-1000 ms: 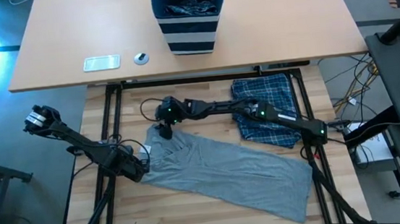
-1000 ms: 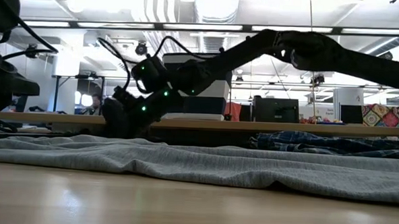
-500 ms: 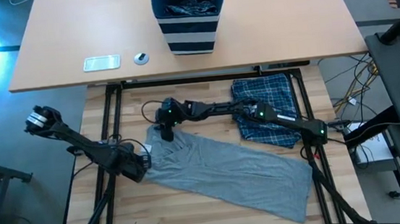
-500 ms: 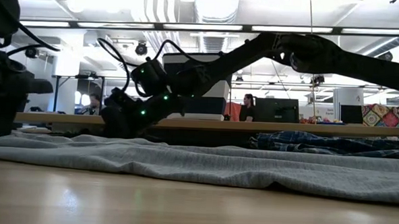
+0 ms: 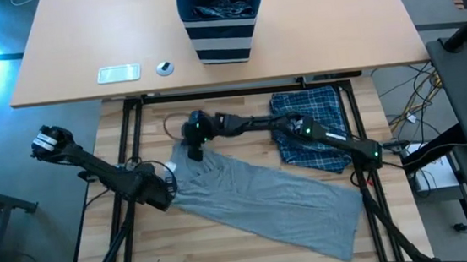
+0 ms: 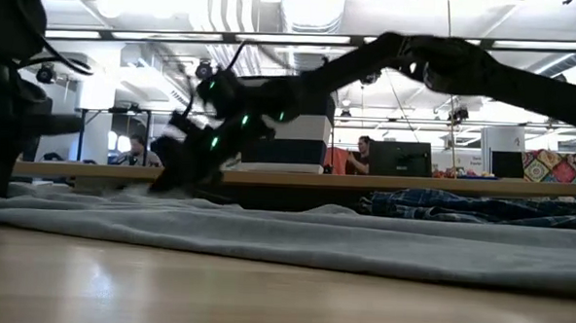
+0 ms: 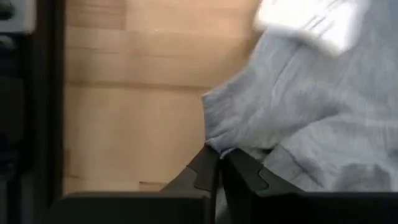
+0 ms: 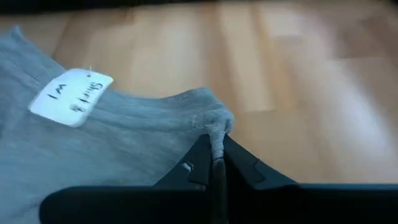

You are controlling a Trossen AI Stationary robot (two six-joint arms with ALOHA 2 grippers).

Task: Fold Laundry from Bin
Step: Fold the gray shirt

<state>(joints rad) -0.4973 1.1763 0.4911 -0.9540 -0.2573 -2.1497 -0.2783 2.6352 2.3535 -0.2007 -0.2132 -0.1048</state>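
L gripper: pressed shut, pinching edge of grey T-shirt at shirt's left end, nr left edge of slatted wood bench; in left wrist view, fingers closed tight on a fold of grey cloth.
R gripper: arm stretched across bench from right side, fingers clamped on shirt's far-left corner, nr far edge of bench; in right wrist view, fingertips meet on a bunched hem of grey cloth.
Grey T-shirt: spread flat on bench, long axis diagonal from far-left twd near-right corner; left end gathered betw. both grippers; in low view lies as a low grey band across bench.
Label: white tag w/ handwriting on shirt, just beside R gripper's pinch; text partly legible, incl. "Shirt".
Plaid garment: blue-and-white, folded, at far-right part of bench, partly under right arm; apart from T-shirt's gripped end.
Bin: navy w/ pale stripes, upright at far-centre of desk, beyond the bench; dark plaid cloth inside.
Desk extras: pale flat rectangular object and small round object, left of bin, nr desk's near edge; kind not clear.
Background: person seated behind monitors, low view.
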